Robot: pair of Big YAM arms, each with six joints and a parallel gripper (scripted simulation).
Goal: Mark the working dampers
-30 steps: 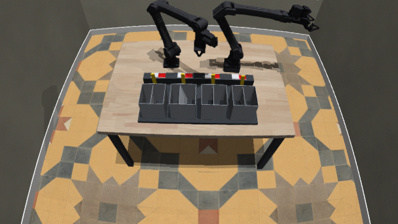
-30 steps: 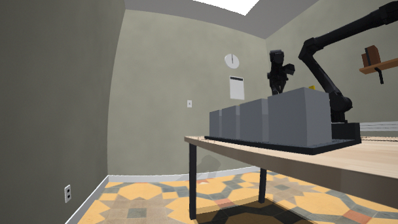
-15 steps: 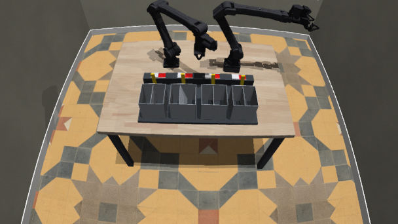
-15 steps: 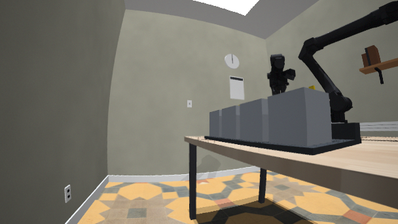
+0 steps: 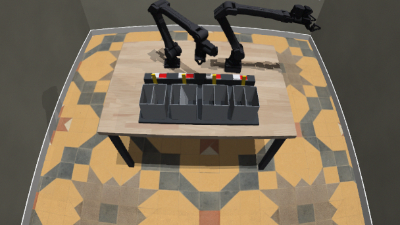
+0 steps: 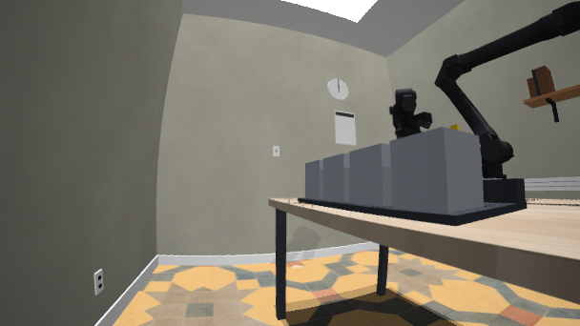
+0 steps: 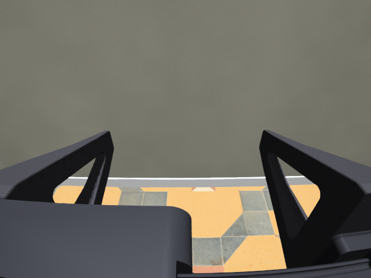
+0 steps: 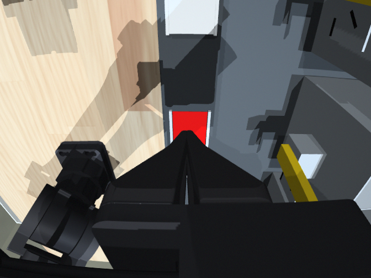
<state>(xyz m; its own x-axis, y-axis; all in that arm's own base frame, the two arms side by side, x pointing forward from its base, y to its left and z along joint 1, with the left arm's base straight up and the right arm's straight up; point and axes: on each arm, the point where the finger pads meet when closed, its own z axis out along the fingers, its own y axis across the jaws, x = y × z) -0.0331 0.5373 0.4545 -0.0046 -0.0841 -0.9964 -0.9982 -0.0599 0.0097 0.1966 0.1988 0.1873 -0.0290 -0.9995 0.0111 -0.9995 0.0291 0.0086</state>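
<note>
Our four dampers (image 5: 183,112) (image 6: 417,176) (image 8: 332,122) stand in a row behind their status sliders (image 5: 199,79) (image 6: 506,191) (image 8: 188,89) on the desk (image 5: 120,99) (image 6: 548,234) (image 8: 44,99), all four showing red. Our right hand (image 5: 199,62) (image 6: 405,130) (image 8: 186,139) is closed on nothing, near the sliders; our left hand (image 5: 316,27) (image 7: 186,138), open wide, hangs well apart, facing the wall (image 5: 365,82) (image 6: 229,119) (image 7: 185,74).

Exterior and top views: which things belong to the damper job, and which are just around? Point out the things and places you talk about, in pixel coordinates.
Job:
- four duct dampers (image 5: 184,112) (image 6: 415,176) (image 8: 338,125)
- status sliders (image 5: 162,75) (image 8: 189,122), showing red
- yellow levers (image 5: 183,79) (image 6: 454,128) (image 8: 299,176)

Just around:
- wall clock (image 6: 334,91)
- white wall sheet (image 6: 345,130)
- wall shelf (image 6: 563,96)
- brown items (image 6: 545,80) on it
- wall outlet (image 6: 98,282)
</note>
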